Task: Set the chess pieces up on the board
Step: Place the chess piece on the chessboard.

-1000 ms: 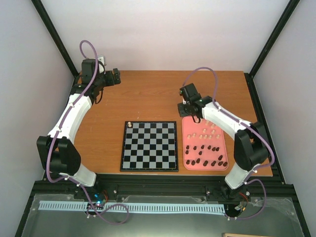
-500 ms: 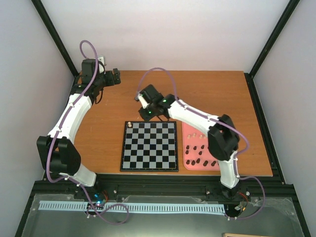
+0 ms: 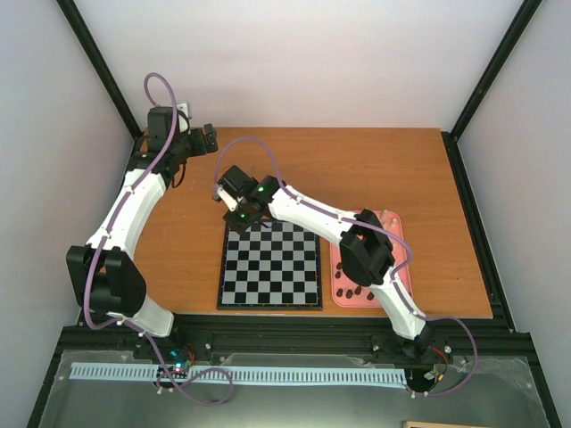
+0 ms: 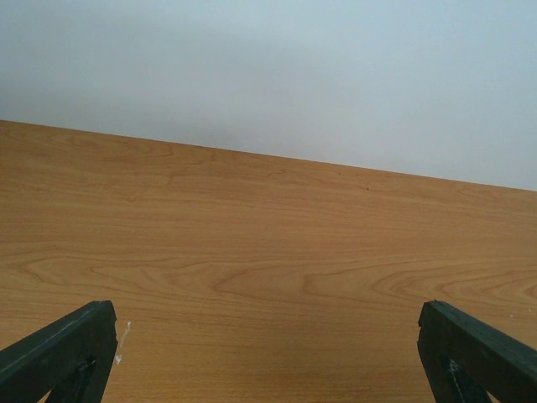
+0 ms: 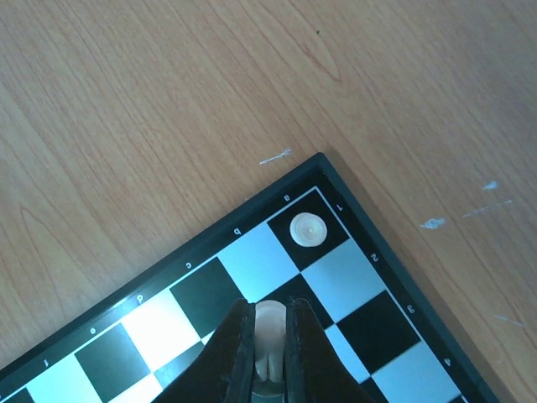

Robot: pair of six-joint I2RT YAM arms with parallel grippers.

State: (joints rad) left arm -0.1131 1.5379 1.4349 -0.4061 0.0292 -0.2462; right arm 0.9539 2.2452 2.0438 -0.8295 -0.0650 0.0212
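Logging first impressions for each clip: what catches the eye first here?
The right arm reaching across the board to its far-left corner, the right hand shut on a cream chess piece near another cream piece standing on the corner square. Next, the pink tray of dark pieces at the right, partly hidden by that arm.

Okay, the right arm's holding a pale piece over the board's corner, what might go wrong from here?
Two risks. The right tool grips the held cream piece close beside the corner piece standing on the corner square; lowering it or opening the fingers might knock that one over. Also, the held cream piece appears to hang near a line between squares of the board, so it may land off-centre.
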